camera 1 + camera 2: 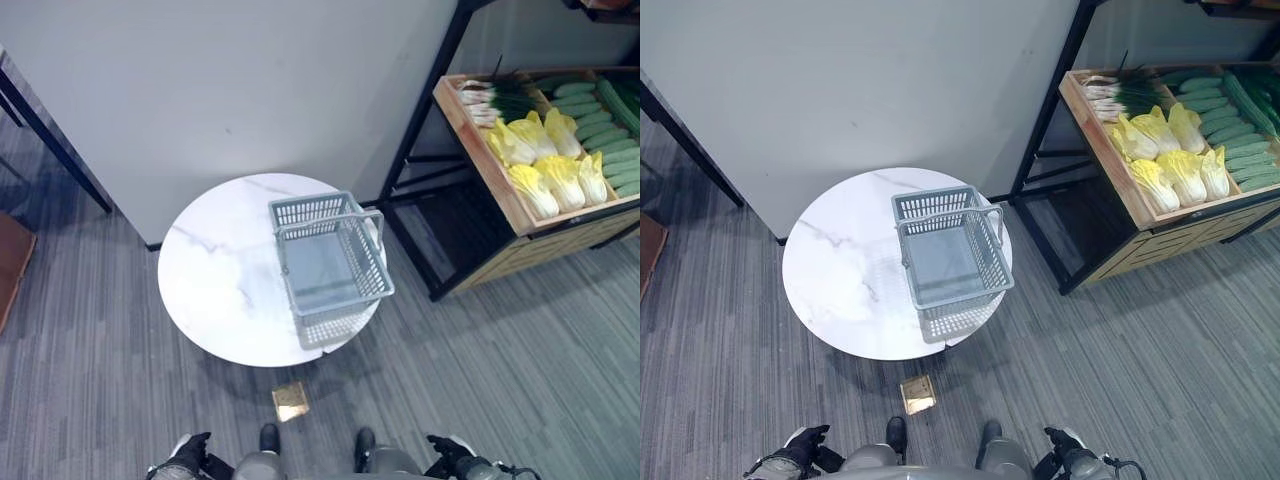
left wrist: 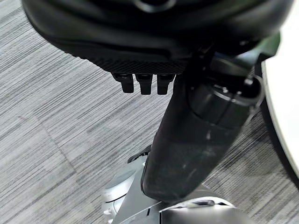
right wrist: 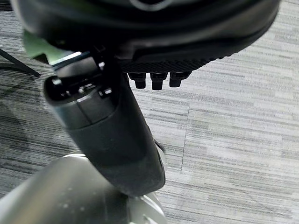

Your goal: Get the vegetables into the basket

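Below, a round white marble-patterned tabletop (image 1: 215,275) is seen on a grey striped carpet floor (image 1: 520,380), with a grey plastic mesh shopping basket (image 1: 330,268) set at its right edge, the near end of the basket resting inside the rim. The basket is seen upright and empty, its handle folded toward the far right side. Off to the right, well apart from the table, a slanted wooden crate (image 1: 480,150) is carried on a black metal rack (image 1: 425,110). Yellow-green napa cabbages (image 1: 545,165) are laid in the middle of the crate, dark green cucumbers (image 1: 610,140) are stacked along its right side, and a bunch of white-stalked spring onions (image 1: 490,98) is placed at its far left corner. No vegetable is found in the basket. A small tan square marker (image 1: 290,400) is seen on the floor just before the table's near edge. The left hand (image 1: 185,458) and the right hand (image 1: 450,455) are held low at the bottom edge, well apart from the table. Each hand's fingers (image 2: 142,84) are shown spread open with nothing gripped.
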Controlling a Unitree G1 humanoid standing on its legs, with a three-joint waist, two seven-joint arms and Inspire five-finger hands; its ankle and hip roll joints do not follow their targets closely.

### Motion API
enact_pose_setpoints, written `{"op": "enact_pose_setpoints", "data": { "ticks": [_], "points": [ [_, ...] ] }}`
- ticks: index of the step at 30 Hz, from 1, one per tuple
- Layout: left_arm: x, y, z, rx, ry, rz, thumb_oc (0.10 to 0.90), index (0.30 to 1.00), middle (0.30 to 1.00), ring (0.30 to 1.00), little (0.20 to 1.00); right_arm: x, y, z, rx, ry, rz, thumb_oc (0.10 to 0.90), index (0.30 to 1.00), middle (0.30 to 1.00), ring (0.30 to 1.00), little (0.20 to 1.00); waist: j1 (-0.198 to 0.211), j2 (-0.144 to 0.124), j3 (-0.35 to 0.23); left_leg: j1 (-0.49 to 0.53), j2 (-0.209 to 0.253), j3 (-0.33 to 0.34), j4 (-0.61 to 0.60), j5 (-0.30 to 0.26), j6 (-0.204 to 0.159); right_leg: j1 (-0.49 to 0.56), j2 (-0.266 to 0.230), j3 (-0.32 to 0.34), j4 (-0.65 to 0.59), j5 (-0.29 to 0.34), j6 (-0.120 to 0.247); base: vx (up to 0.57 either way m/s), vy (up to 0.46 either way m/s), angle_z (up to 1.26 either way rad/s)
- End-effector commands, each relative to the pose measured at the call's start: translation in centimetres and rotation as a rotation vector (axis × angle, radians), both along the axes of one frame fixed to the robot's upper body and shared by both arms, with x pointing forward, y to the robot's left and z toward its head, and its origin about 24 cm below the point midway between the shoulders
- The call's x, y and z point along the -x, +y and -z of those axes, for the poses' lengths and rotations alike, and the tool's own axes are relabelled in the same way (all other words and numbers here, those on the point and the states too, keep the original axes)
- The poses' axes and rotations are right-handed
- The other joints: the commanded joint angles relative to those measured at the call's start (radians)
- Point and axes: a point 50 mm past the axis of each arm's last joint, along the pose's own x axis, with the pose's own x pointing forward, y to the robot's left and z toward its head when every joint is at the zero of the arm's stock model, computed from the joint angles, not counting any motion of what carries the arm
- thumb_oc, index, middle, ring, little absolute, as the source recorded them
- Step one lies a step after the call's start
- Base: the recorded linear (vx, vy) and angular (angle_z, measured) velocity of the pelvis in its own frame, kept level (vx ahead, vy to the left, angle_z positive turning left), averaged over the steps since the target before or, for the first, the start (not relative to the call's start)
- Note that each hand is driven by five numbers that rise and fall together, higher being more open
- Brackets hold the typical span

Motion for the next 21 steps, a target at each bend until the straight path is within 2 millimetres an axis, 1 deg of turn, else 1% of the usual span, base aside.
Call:
{"op": "enact_pose_setpoints", "data": {
  "ticks": [1,3,5,6,7,9,10,12,13,15,16,17,21],
  "points": [
    [-0.4,-0.3,0.0,0.006,-0.012,0.001,0.9,1.0,1.0,1.0,1.0,-2.0,0.8,-0.4,-0.021,-0.053,-0.046,0.9,1.0,1.0,1.0,1.0,-0.004,-0.002,0.038,0.039,-0.013,-0.004,0.06,-0.085,-0.043,-0.012,-0.022,0.022,-0.025,0.203,0.027,0.13,-0.168,0.44],
    [-0.1,-0.4,0.1,0.011,-0.003,0.003,0.9,1.0,1.0,1.0,1.0,-1.6,0.6,-0.3,-0.018,-0.041,-0.044,0.9,1.0,1.0,1.0,1.0,-0.005,-0.002,0.034,0.049,-0.005,-0.022,0.068,-0.087,-0.051,0.01,-0.012,0.015,-0.023,0.19,0.018,0.15,-0.225,0.57],
    [0.0,-0.5,0.2,0.018,0.001,-0.009,0.9,1.0,1.0,1.0,1.0,-1.4,0.3,-0.3,-0.011,-0.031,-0.049,0.9,1.0,1.0,1.0,1.0,-0.001,0.002,0.022,0.055,0.019,-0.035,0.064,-0.079,-0.07,0.033,0.009,-0.001,-0.025,0.171,0.004,0.11,-0.219,0.25],
    [0.1,-0.5,0.2,0.018,0.002,-0.009,0.9,1.0,1.0,1.0,1.0,-1.4,0.3,-0.3,-0.011,-0.031,-0.049,0.9,1.0,1.0,1.0,1.0,-0.002,0.003,0.022,0.055,0.02,-0.036,0.064,-0.079,-0.07,0.034,0.01,-0.002,-0.026,0.171,0.004,0.13,-0.278,0.18],
    [0.3,-0.6,0.3,0.028,0.004,-0.029,0.9,1.0,1.0,1.0,1.0,-1.0,-0.1,-0.3,0.0,-0.025,-0.039,0.9,1.0,1.0,1.0,1.0,0.003,0.009,0.012,0.053,0.048,-0.056,0.069,-0.07,-0.089,0.051,0.029,-0.033,-0.019,0.147,-0.011,0.12,-0.257,0.25],
    [0.4,-0.9,0.4,0.037,0.004,-0.031,0.9,1.0,1.0,1.0,1.0,-0.9,-0.5,-0.4,0.009,-0.024,-0.028,0.9,1.0,1.0,1.0,1.0,0.002,0.017,0.01,0.045,0.066,-0.069,0.074,-0.057,-0.102,0.06,0.043,-0.059,-0.008,0.127,-0.023,0.1,-0.241,0.34],
    [0.4,-0.9,0.4,0.037,0.004,-0.031,0.9,1.0,1.0,1.0,1.0,-0.9,-0.5,-0.4,0.009,-0.024,-0.028,0.9,1.0,1.0,1.0,1.0,0.001,0.017,0.01,0.044,0.066,-0.07,0.075,-0.057,-0.102,0.061,0.043,-0.06,-0.008,0.127,-0.023,0.05,-0.141,0.39],
    [0.3,-1.1,0.4,0.039,0.007,-0.034,0.9,1.0,1.0,1.0,1.0,-0.8,-1.3,-0.5,0.029,-0.026,-0.005,0.9,1.0,1.0,1.0,1.0,0.0,0.026,0.008,0.033,0.088,-0.082,0.074,-0.032,-0.12,0.073,0.055,-0.094,-0.001,0.107,-0.035,0.06,-0.168,0.28],
    [0.3,-1.2,0.4,0.039,0.007,-0.034,0.9,1.0,1.0,1.0,1.0,-0.8,-1.3,-0.5,0.029,-0.026,-0.005,0.9,1.0,1.0,1.0,1.0,-0.001,0.026,0.008,0.032,0.088,-0.084,0.074,-0.032,-0.12,0.073,0.055,-0.095,-0.001,0.107,-0.035,0.05,-0.151,0.21],
    [0.0,-1.4,0.4,0.044,-0.002,-0.024,0.9,1.0,1.0,1.0,1.0,-0.5,-1.9,-0.6,0.043,-0.025,0.011,0.9,1.0,1.0,1.0,1.0,-0.007,0.03,0.007,0.019,0.098,-0.071,0.071,-0.013,-0.129,0.084,0.049,-0.126,-0.005,0.101,-0.039,0.03,-0.092,0.43],
    [-0.2,-1.7,0.5,0.048,-0.004,-0.02,0.9,1.0,1.0,1.0,1.0,-0.2,-2.3,-0.6,0.055,-0.017,0.021,0.9,1.0,1.0,1.0,1.0,-0.015,0.033,0.003,0.017,0.104,-0.041,0.064,-0.001,-0.132,0.097,0.043,-0.15,-0.014,0.101,-0.04,0.03,-0.068,0.58],
    [-0.1,-1.8,0.5,0.053,-0.004,-0.025,0.9,1.0,1.0,1.0,1.0,0.0,-2.4,-0.6,0.06,-0.011,0.03,0.9,1.0,1.0,1.0,1.0,-0.019,0.036,-0.001,0.018,0.107,-0.02,0.056,0.005,-0.135,0.103,0.041,-0.161,-0.019,0.102,-0.04,0.04,-0.043,0.63],
    [0.8,-1.8,0.7,0.061,0.018,-0.064,0.9,1.0,1.0,1.0,1.0,0.9,-2.5,-0.4,0.063,0.016,0.042,0.9,1.0,1.0,1.0,1.0,-0.019,0.043,-0.025,0.041,0.105,0.004,0.029,0.007,-0.136,0.122,0.047,-0.168,-0.049,0.109,-0.037,0.06,0.007,0.26]
  ]
}}
